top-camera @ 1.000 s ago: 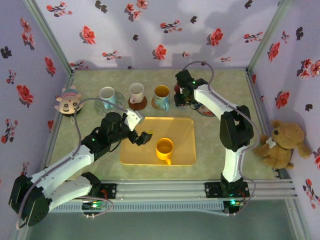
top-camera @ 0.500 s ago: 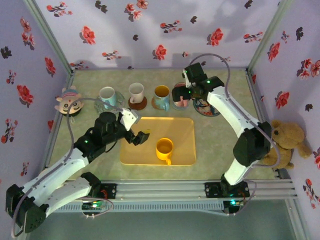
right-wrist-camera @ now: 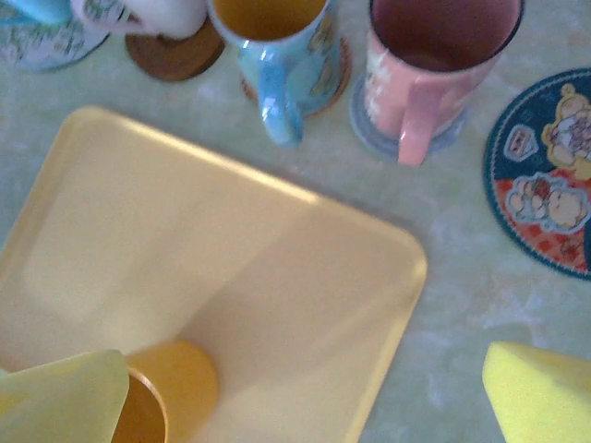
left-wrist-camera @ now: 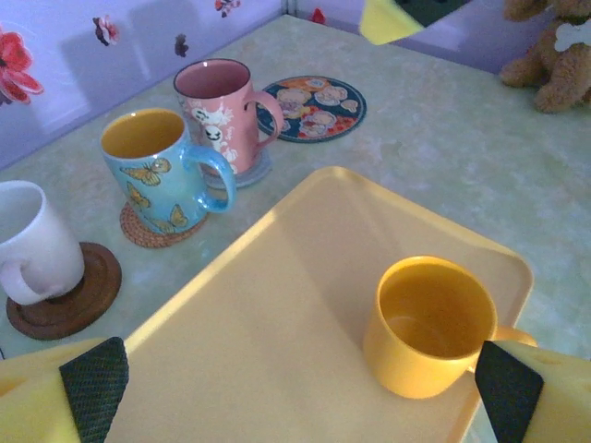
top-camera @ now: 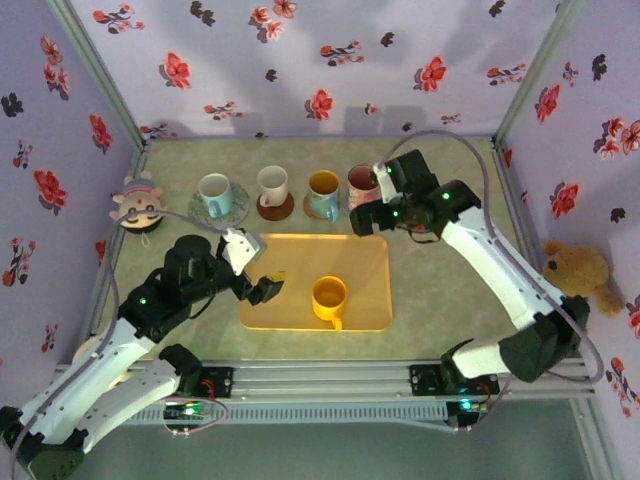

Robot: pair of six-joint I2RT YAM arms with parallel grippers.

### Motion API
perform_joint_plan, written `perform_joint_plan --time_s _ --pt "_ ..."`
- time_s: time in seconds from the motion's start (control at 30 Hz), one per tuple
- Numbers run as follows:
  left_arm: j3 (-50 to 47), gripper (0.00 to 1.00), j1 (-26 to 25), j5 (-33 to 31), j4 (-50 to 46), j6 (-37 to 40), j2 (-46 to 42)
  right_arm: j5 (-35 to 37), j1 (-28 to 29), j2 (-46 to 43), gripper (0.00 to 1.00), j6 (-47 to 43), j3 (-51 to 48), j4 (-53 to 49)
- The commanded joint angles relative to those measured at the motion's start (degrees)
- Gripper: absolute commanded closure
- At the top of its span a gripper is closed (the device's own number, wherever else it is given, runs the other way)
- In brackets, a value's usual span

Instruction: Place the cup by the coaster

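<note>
The pink cup [left-wrist-camera: 222, 106] stands upright on a small grey disc [left-wrist-camera: 257, 175] just beside the round patterned coaster [left-wrist-camera: 312, 108], behind the far edge of the yellow tray [top-camera: 300, 312]. The yellow cup [top-camera: 329, 297] sits right of the tray's middle. The right gripper [right-wrist-camera: 305, 365] hangs spread wide and empty above the tray's far right corner. The left gripper [left-wrist-camera: 300, 388], equally wide and holding nothing, hovers over the tray's bare left half, with open tabletop [top-camera: 430, 290] running right toward the teddy bear [top-camera: 580, 270].

floral lilac walls [top-camera: 320, 60], green table [top-camera: 430, 290]
</note>
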Motion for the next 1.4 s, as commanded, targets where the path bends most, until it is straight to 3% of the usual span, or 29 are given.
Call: perform_joint_plan --time_s 0.0,0.37,0.8,1.03,1.37 --pt "0.51 0.00 -0.21 3.13 -4.50 0.75 -1.20 -0.06 2.82 -3.75 0.00 -1.01 -3.03 -2.86" --pt "-2.94 0.00 -2.48 6.15 -5.84 1.25 -3.82 1.60 12.97 -13.02 0.00 4.48 -12.92 -3.54" --pt "-8.07 0.00 -5.97 4.20 -5.36 0.34 -6.44 3.18 24.56 -15.27 0.00 15.26 -23.81 1.99" --pt "-10.42 0.00 -6.54 3.68 -3.52 -1.09 -6.68 4.29 29.05 -12.83 0.00 20.40 -28.83 8.34" --pt "-11.34 0.00 -6.66 2.86 -2.36 -1.71 -6.59 4.40 30.69 -3.06 0.04 23.01 -30.02 14.98"
